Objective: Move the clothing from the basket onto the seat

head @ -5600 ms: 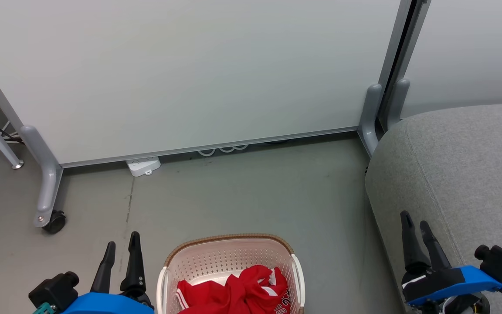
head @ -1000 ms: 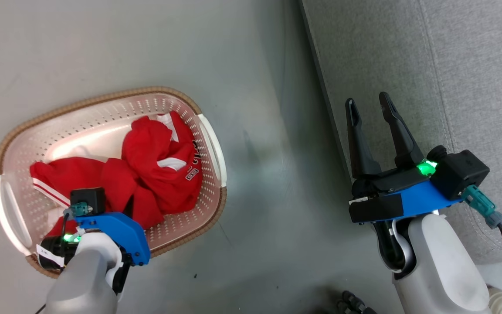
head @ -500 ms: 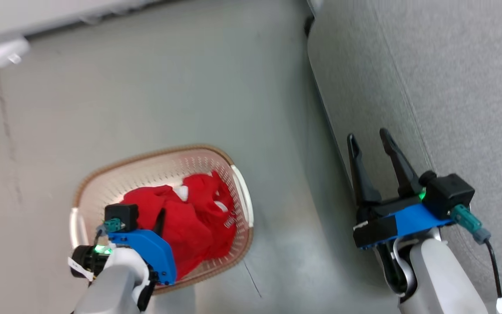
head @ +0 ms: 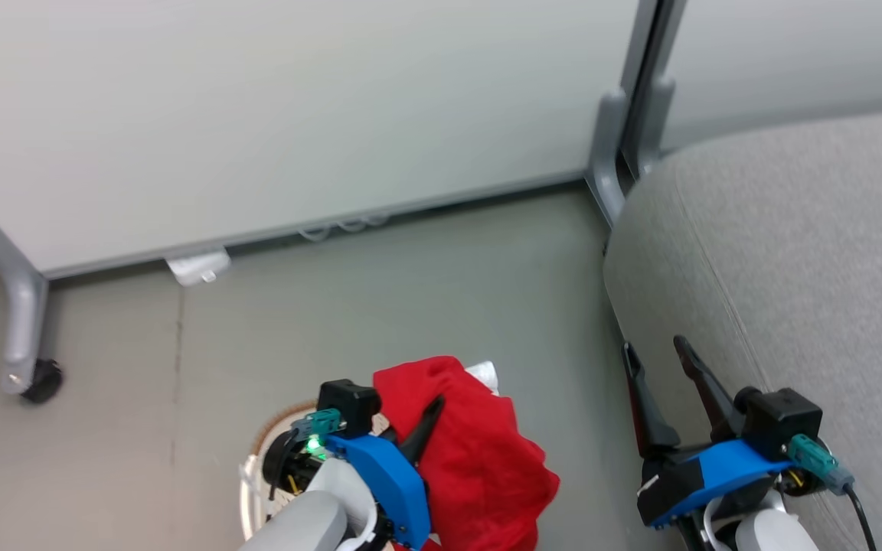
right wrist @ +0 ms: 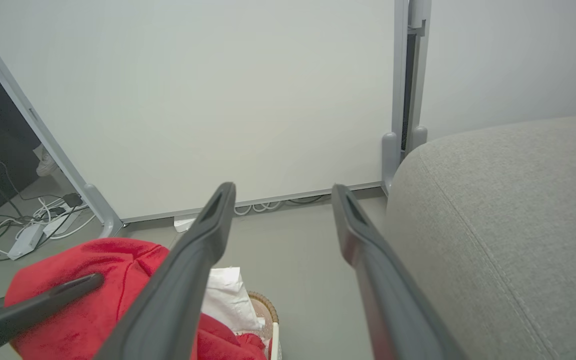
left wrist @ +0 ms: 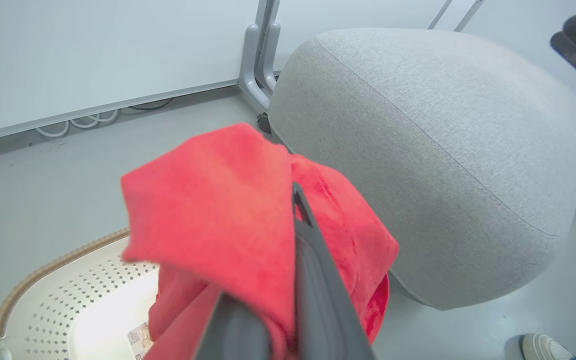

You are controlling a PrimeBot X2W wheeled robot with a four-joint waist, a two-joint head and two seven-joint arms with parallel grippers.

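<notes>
Progress since a moment ago: hoisted red garment point(head: 479, 459) up from laundry basket point(head: 279, 422), pinched tight by left gripper point(head: 432, 413), dangling above it. Right gripper point(head: 654, 346) gaping, empty, beside grey seat point(head: 793, 252). Remaining: swing across, release.

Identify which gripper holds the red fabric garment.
The left gripper, shut on the bright red soft fabric clothing; the right gripper stands open and empty.

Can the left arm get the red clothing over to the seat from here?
Probably yes. The left gripper, jaws shut on the clothing, holds it above the basket; between it and the seat lies bare floor. The open right gripper by the seat's edge might crowd the path.
</notes>
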